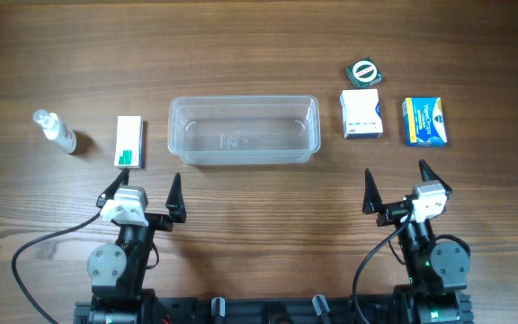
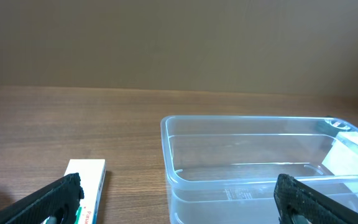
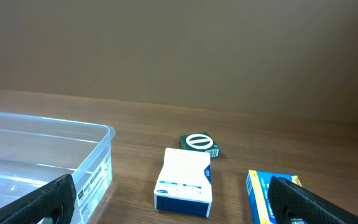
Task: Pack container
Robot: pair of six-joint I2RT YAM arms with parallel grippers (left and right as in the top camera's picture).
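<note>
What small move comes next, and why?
Probably reach the left gripper toward the white-and-green box: the container is empty, the right gripper and the left are open and hold nothing, and that box lies just ahead of the left one.

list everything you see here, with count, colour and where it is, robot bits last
container: 1, clear plastic, centre of the table, nothing in it
spray bottle: 1, clear, standing at the far left
white and green box: 1, just left of the container
white and blue box: 1, right of the container
green box: 1, with a white ring mark, behind the white and blue box
blue and yellow box: 1, far right
table: 1, brown wood, under everything
left hand: 1, black fingers, open, empty, near edge on the left
right hand: 1, black fingers, open, empty, near edge on the right
</note>
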